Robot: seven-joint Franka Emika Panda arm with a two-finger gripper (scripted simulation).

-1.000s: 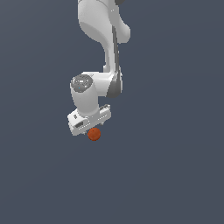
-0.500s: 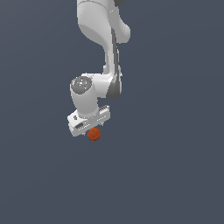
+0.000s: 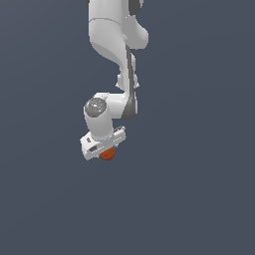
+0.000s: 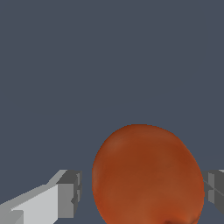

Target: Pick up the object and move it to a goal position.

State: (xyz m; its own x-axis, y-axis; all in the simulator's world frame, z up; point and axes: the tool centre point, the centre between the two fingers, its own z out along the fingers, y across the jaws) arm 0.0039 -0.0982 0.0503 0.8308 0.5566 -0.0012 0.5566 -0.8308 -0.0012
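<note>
From where I stand, the white arm (image 3: 117,55) reaches down from above against a plain dark grey-blue backdrop, its wrist bent so that the end effector (image 3: 105,152) points downward and tilts a little toward the exterior view's left. Tucked just under that white head is the orange-red ball (image 3: 107,154), only its lower half peeking out below the body, and nothing shows beneath it but the flat grey background. The wrist view brings it much closer: the ball (image 4: 148,175) fills the space between the two fingers, one finger (image 4: 68,194) a pale grey block at one side and the other a sliver at the opposite edge of the picture. Its surface looks slightly mottled, darker toward the rim. On one side the ball meets the far finger; on the other a narrow strip of background shows between ball and pad, so I cannot tell for certain whether the end effector is clamped on it or merely straddling it.
</note>
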